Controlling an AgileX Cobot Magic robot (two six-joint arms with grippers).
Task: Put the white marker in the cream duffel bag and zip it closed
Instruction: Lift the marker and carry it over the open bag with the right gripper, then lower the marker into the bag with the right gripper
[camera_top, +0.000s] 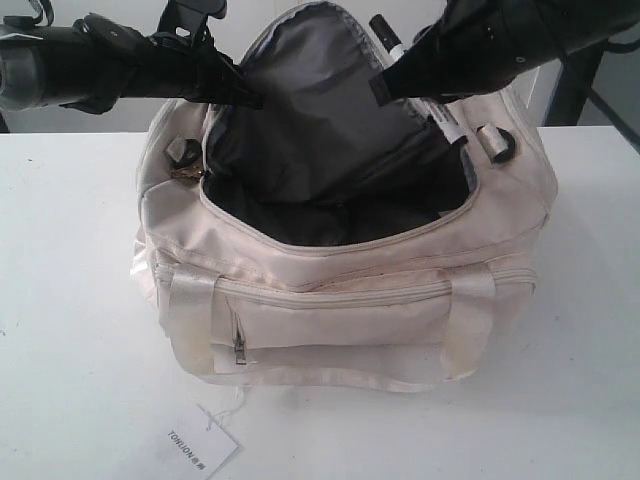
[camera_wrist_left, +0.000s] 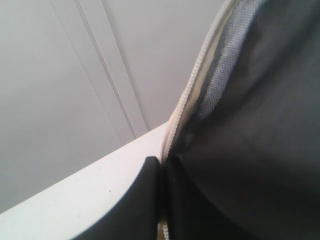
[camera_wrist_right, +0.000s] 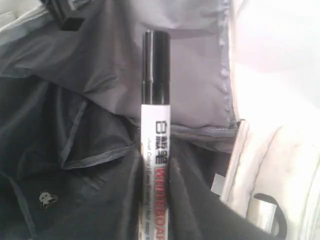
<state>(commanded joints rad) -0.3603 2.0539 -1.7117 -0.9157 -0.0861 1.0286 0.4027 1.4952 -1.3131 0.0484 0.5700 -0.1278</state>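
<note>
The cream duffel bag (camera_top: 340, 300) stands on the white table with its top flap (camera_top: 310, 70) lifted, showing the dark lining. My left gripper (camera_top: 245, 95) is shut on the flap's zip edge (camera_wrist_left: 192, 95) and holds it up; one black finger (camera_wrist_left: 142, 200) presses against the fabric. Above the bag's open mouth, at its right side, my right gripper (camera_top: 400, 82) is shut on the white marker (camera_top: 452, 128). The marker (camera_wrist_right: 156, 145) is tilted, black cap (camera_top: 386, 34) uppermost. Its barrel runs between my right gripper's (camera_wrist_right: 159, 210) dark jaws.
A white paper tag printed "TONIJON" (camera_top: 200, 448) lies on the table (camera_top: 70, 320) in front of the bag. A gold keychain (camera_top: 185, 172) hangs at the bag's left end and a strap ring (camera_top: 497, 142) at its right. The front pocket zip (camera_top: 238, 345) is closed.
</note>
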